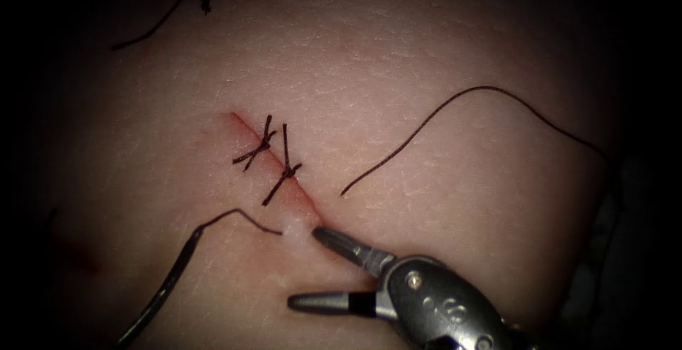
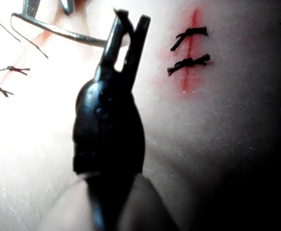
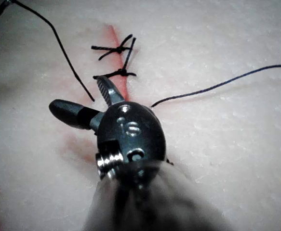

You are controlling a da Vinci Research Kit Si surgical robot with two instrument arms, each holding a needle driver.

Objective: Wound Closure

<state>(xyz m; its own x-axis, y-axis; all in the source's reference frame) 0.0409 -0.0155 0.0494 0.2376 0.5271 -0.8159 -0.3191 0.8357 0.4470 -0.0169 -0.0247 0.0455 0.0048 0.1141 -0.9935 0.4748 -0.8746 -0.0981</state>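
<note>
The cut [image 1: 244, 127] runs down to the right across the tissue [image 1: 440, 250], with two knotted stitches [image 1: 259, 148] [image 1: 284, 172] across it. My right tool [image 1: 304, 267] stands open at the cut's lower end, holding nothing. Its upper jaw's tip rests at the pale wound edge. Left of the cut, the curved needle [image 1: 167, 282] is out of the tissue. Its thread [image 1: 234, 211] runs into the skin left of the cut's lower end. In the left wrist view my left tool [image 2: 130, 21] grips the needle [image 2: 58, 31] near its point end. In the right wrist view the right tool [image 3: 77, 95] gapes below the stitches [image 3: 118, 73].
A long thread [image 1: 455, 98] curves over the tissue right of the cut, its end near the wound. A cut thread piece [image 1: 153, 30] and a small bit [image 1: 206, 1] lie at the far left. A second stitched cut [image 2: 194, 19] shows in the left wrist view.
</note>
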